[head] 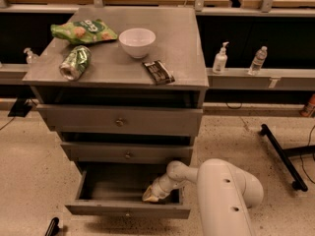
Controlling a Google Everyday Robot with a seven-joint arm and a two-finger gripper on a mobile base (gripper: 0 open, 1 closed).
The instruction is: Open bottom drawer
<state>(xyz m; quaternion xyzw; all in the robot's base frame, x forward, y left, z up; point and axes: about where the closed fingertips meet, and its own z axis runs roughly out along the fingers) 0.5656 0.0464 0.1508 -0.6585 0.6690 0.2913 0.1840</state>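
**Item: bottom drawer** (129, 210). Lowest of three grey drawers in a grey cabinet. Flat front with a small round knob at centre. It stands pulled well out from the carcass, with its grey box interior exposed and nothing visible in it but the hand.

**Item: hand** (153, 195). At the end of the white arm (224, 191), which enters from lower right. It is dipped inside the open drawer box right of centre, just behind the drawer front. It is closed, but whether it has hold of anything cannot be told.

**Item: middle drawer** (127, 153) and **top drawer** (120, 121). Both are pushed in, each with a knob at centre.

**Item: worktop** (184, 43) of the cabinet. It carries:
- a green chip bag (83, 32)
- a green can (75, 62) on its side
- a white bowl (137, 42)
- a dark snack bar (158, 72)

**Item: ledge behind, right.** It carries a pump bottle (220, 59) and a water bottle (258, 60).

**Step in hand (judged):** the pull looks largely made, since the drawer is open by most of its depth. The hand appears to be working from inside the box rather than at the knob.

**Next move (judged):** either a short further draw toward the front to finish the travel, or a lift of the hand straight up and clear. Either way it must not catch the middle drawer overhead or nudge the box back in.
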